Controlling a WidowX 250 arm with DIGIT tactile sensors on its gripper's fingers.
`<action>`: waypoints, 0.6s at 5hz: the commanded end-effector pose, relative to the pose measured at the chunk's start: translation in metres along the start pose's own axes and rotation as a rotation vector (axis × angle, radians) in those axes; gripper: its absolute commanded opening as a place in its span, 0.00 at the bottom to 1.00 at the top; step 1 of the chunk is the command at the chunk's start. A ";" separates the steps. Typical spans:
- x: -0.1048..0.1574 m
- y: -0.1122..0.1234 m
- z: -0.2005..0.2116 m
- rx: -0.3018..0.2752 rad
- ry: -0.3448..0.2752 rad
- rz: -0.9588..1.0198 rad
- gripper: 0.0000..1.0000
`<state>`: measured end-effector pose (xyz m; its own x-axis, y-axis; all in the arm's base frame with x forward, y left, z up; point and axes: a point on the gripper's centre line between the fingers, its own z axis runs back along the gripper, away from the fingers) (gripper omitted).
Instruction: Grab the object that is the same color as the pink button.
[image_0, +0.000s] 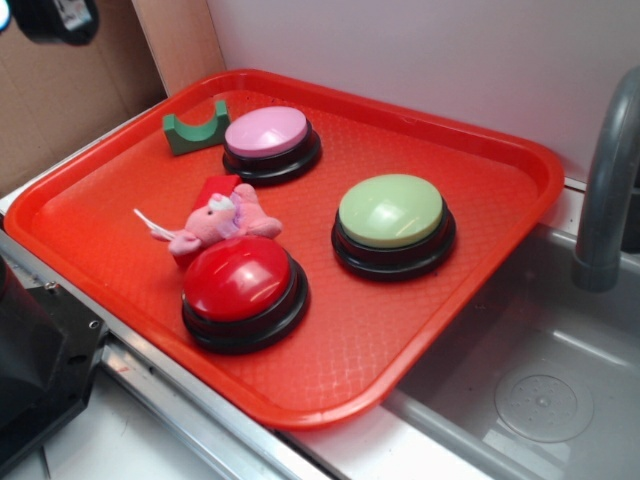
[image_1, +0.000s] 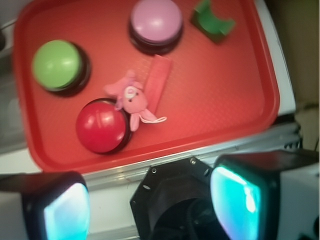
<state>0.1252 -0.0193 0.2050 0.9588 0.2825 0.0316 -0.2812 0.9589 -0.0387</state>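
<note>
Nearest the wrist camera, the gripper (image_1: 150, 210) hangs high above the near edge of the red plastic tray (image_1: 225, 100), its two clear-padded fingers (image_1: 240, 200) spread wide with nothing between them. Well below and ahead lies the small pink plush animal toy (image_1: 131, 97), which matches the pale pink-lilac dome button on a black base (image_1: 156, 21) at the far side. The toy rests against the red-topped dome button (image_0: 240, 280), with a separate red block under it and a white string tag (image_1: 152, 119) trailing from it. That contact looks like the main hazard: a finger coming down on the button side could land on the dome and press it, or nudge the toy away. Pinching only the string would likely give a weak hold. The pale green-topped dome button (image_1: 57, 64) and the green arch-shaped block (image_1: 212, 22) sit well apart, so they pose little risk.
</note>
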 end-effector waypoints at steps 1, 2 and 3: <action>0.017 -0.006 -0.039 0.007 -0.025 0.192 1.00; 0.028 -0.001 -0.062 -0.018 -0.049 0.278 1.00; 0.039 -0.001 -0.085 -0.018 -0.042 0.353 1.00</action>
<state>0.1633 -0.0154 0.1143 0.8140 0.5801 0.0289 -0.5784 0.8141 -0.0517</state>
